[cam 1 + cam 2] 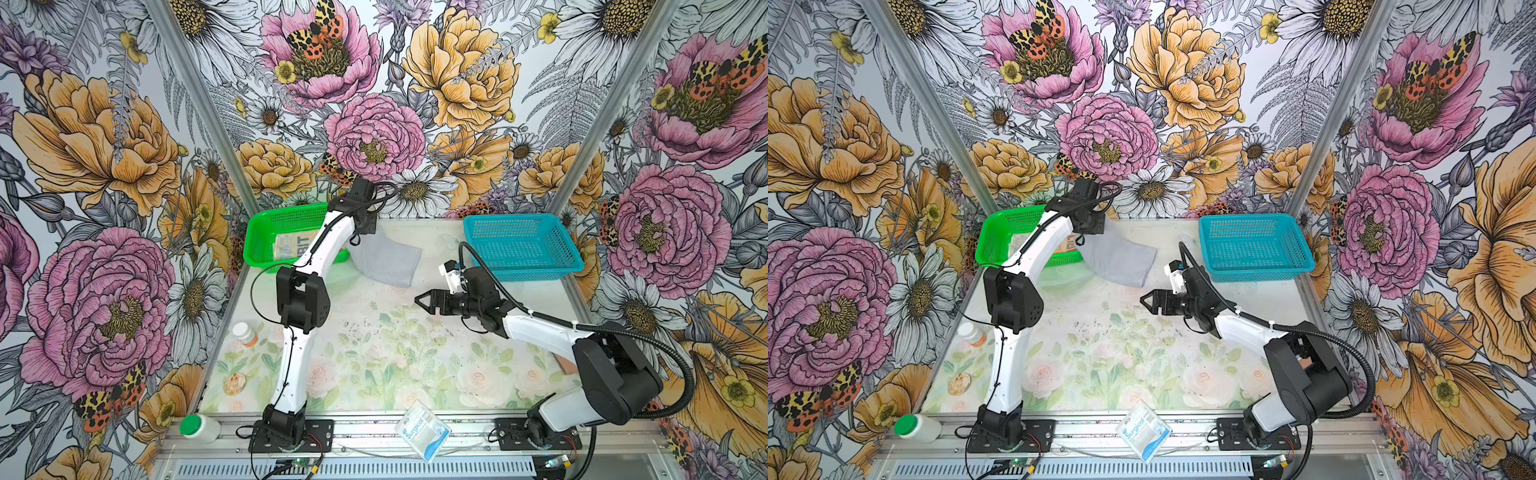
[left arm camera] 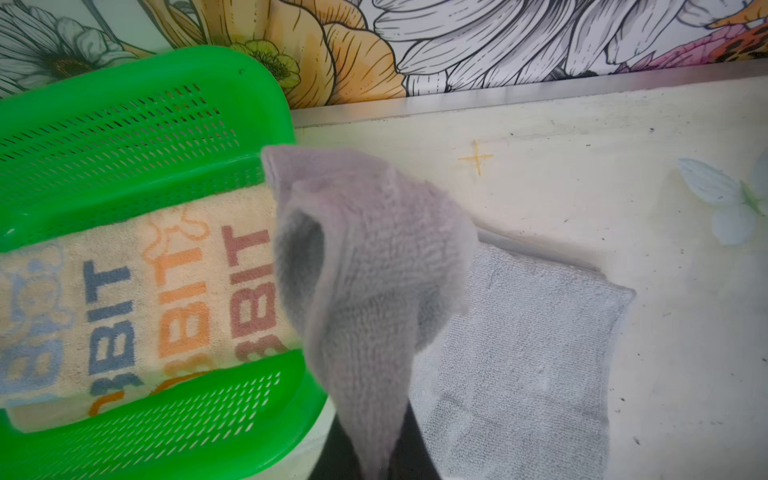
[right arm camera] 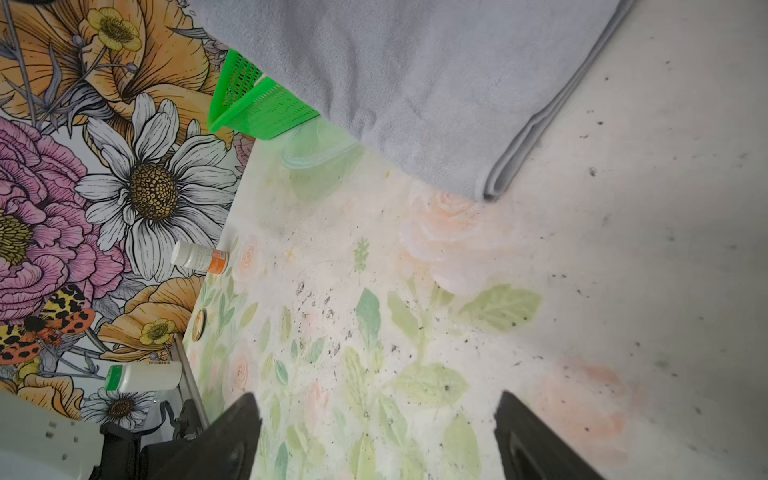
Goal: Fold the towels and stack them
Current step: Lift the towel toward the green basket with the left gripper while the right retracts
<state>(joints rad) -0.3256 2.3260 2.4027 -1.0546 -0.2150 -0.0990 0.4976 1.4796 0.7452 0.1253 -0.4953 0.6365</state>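
Observation:
A light grey towel [image 1: 386, 259] [image 1: 1119, 257] lies folded on the table at the back, just right of the green basket [image 1: 266, 224]. My left gripper [image 2: 376, 465] is shut on one corner of it, and that corner [image 2: 365, 270] stands lifted over the basket's rim. Inside the basket lies a pale towel [image 2: 145, 307] [image 1: 291, 245] with blue and orange "RABBIT" lettering. My right gripper [image 1: 419, 300] [image 3: 376, 436] hangs open over bare table in front of the grey towel [image 3: 415, 83], holding nothing.
A blue basket [image 1: 523, 245] stands at the back right. A white-blue "Surgical" packet [image 1: 422, 428] lies on the front rail. An orange-labelled pill bottle [image 1: 245, 334], a round coin-like disc [image 1: 235, 383] and a green-capped bottle [image 1: 199, 428] line the left edge.

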